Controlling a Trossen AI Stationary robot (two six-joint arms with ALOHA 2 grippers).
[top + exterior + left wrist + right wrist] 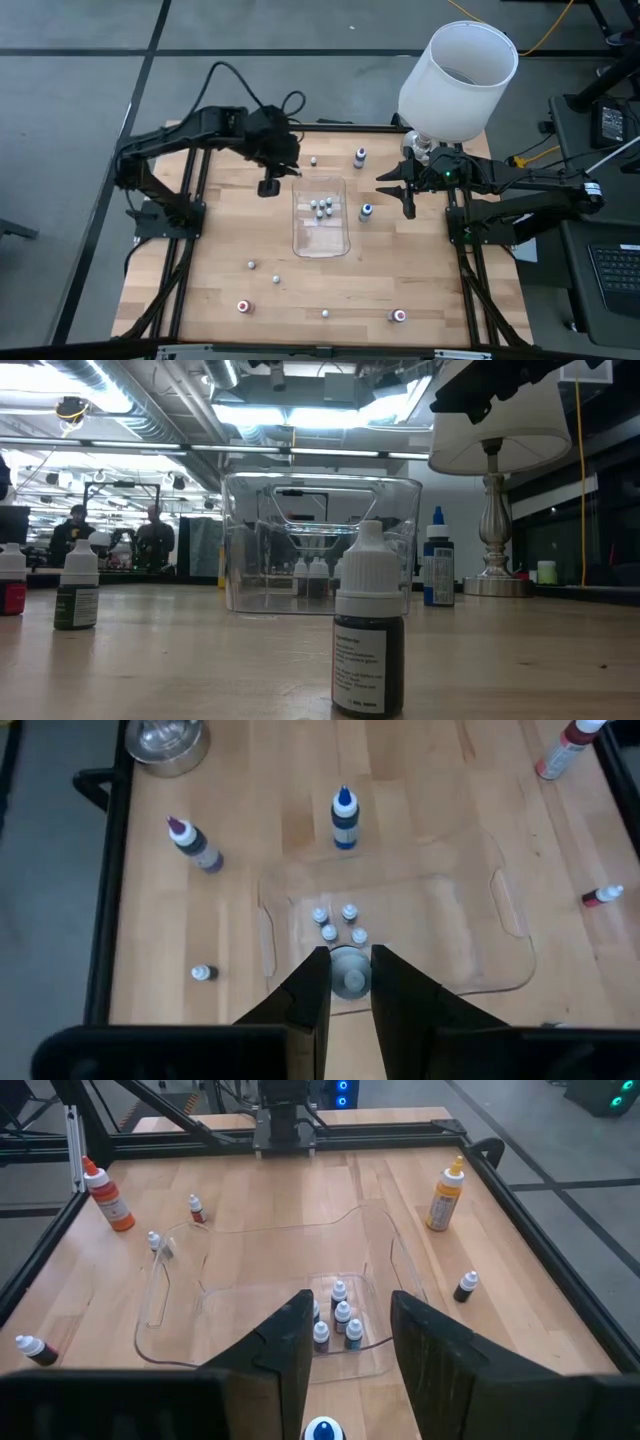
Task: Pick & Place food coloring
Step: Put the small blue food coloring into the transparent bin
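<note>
A clear plastic tray (pixel 321 232) lies mid-table with several tiny food coloring bottles (pixel 322 207) (pixel 336 1320) standing in its far half. More bottles stand loose around it: a blue-capped one (pixel 366 211) just right of the tray, a purple-capped one (pixel 360 155) behind it, and a red one (pixel 243 306) near the front. My left gripper (pixel 268 187) hangs raised by the tray's far left corner, shut on a small white-capped bottle (pixel 349 972). My right gripper (pixel 396 195) hovers open right of the tray, above the blue-capped bottle, with nothing between its fingers. My left gripper pinches the small bottle between its two fingers (pixel 312 990), one on each side of it just below the white cap (pixel 349 960). The fingers slant down from the table's left. The bottle is lifted clear of the table, its cap end facing the wrist camera.
A big white lampshade (pixel 457 72) on a metal stand rises over the far right corner, close behind my right arm. Loose bottles (pixel 398 316) dot the near strip of the table, and one (pixel 368 625) stands right in front of the low camera. Black frame rails edge the table.
</note>
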